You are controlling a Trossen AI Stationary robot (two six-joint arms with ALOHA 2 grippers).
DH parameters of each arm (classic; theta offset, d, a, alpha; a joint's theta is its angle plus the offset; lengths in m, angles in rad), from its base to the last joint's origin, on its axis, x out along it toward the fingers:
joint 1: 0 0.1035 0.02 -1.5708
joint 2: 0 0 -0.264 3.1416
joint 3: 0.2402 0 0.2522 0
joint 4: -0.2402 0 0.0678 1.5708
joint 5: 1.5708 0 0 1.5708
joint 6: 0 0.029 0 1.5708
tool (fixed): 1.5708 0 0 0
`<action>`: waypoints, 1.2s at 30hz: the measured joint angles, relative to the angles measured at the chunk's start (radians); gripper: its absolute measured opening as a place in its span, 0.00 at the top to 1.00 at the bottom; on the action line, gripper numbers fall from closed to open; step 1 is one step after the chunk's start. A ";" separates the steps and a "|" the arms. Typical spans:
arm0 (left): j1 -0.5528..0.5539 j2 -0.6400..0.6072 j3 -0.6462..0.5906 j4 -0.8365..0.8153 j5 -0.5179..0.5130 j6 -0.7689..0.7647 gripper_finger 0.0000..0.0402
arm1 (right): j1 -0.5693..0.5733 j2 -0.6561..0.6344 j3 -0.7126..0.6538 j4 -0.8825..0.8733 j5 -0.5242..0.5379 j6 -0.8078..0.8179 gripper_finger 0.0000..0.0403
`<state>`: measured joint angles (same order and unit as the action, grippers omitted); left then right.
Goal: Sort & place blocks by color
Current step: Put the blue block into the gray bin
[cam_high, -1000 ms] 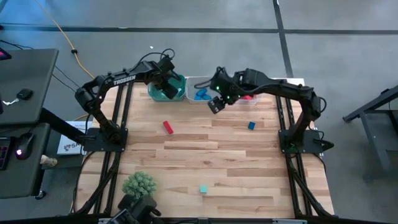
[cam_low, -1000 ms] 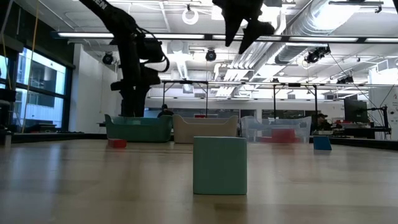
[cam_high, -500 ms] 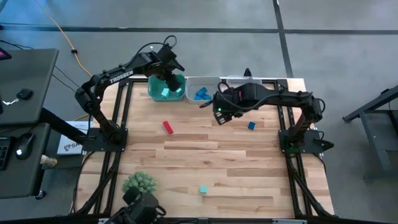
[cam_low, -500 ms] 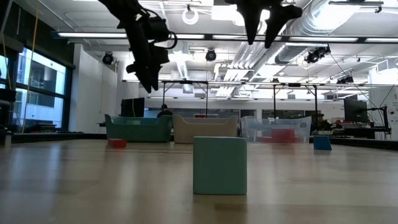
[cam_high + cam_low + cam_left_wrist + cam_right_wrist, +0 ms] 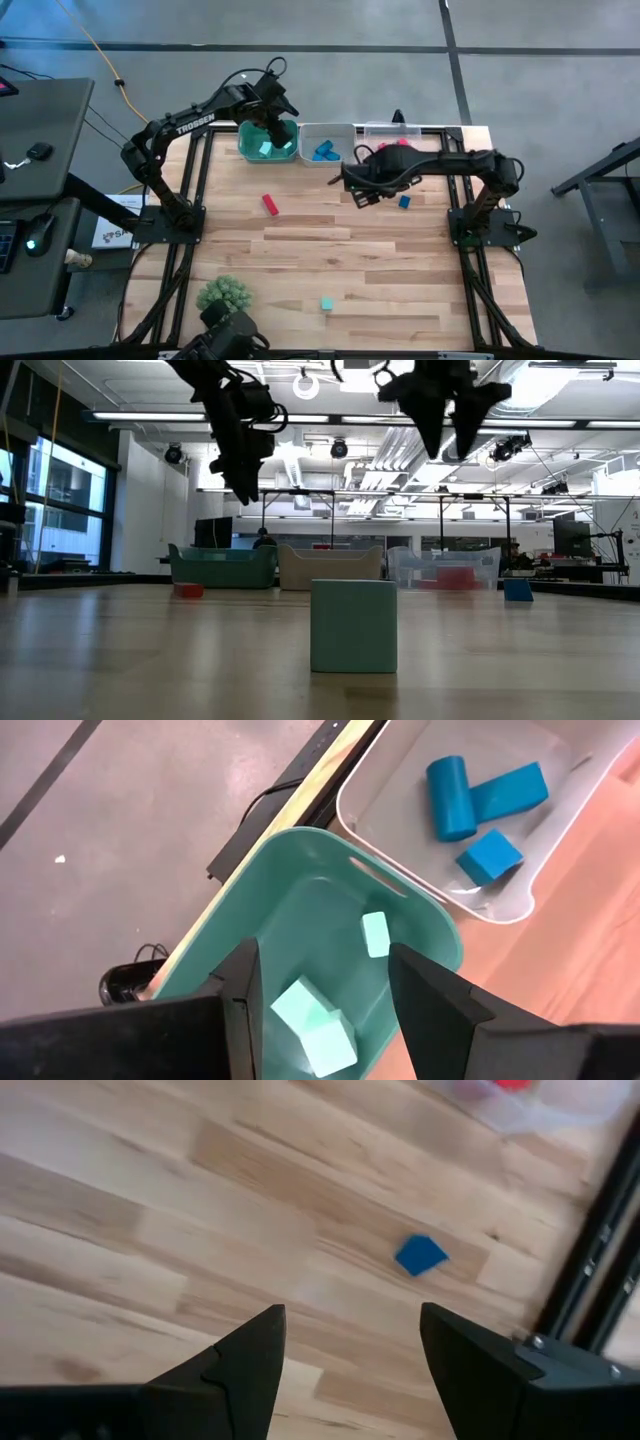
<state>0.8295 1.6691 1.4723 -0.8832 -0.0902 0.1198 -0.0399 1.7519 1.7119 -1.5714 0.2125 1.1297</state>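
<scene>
My left gripper [image 5: 272, 124] hangs open and empty above the teal bin [image 5: 262, 150]; in the left wrist view [image 5: 325, 1010] three light teal blocks [image 5: 375, 933] lie in that bin below it. My right gripper [image 5: 356, 191] is open and empty above the table, left of a blue block [image 5: 404, 202], which shows ahead of its fingers [image 5: 420, 1255]. A red block [image 5: 270, 204] and a teal block [image 5: 326, 304] rest on the table. In the low view the teal block [image 5: 353, 625] stands nearest, and both grippers [image 5: 243, 485] [image 5: 446, 448] hang high.
Three bins stand in a row at the far edge: the teal one, a white one [image 5: 322, 132] holding blue blocks [image 5: 480, 805], and a clear one [image 5: 385, 132] with red pieces. A green spiky plant ball [image 5: 224, 294] sits near the left near corner.
My left gripper has risen out of the teal bin and now hangs above it. My right gripper has moved from over the white bin toward the near edge and the right, closer to the blue block, and has sunk a little.
</scene>
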 joint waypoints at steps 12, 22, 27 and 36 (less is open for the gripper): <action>0.001 0.000 0.000 -0.004 0.000 0.005 0.66 | -0.032 -0.036 -0.280 0.142 -0.053 0.086 0.45; 0.001 0.000 0.000 -0.004 0.000 0.006 0.66 | -0.100 -0.146 -0.525 0.322 -0.063 0.130 0.45; 0.001 0.000 0.000 -0.004 0.000 0.005 0.66 | -0.137 -0.204 -0.629 0.422 -0.049 0.168 0.45; 0.001 0.000 0.000 -0.003 0.000 0.004 0.66 | -0.181 -0.285 -0.809 0.545 -0.026 0.267 0.45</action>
<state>0.8307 1.6691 1.4721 -0.8864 -0.0901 0.1242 -0.2212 1.4670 0.9026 -1.0263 0.1863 1.3963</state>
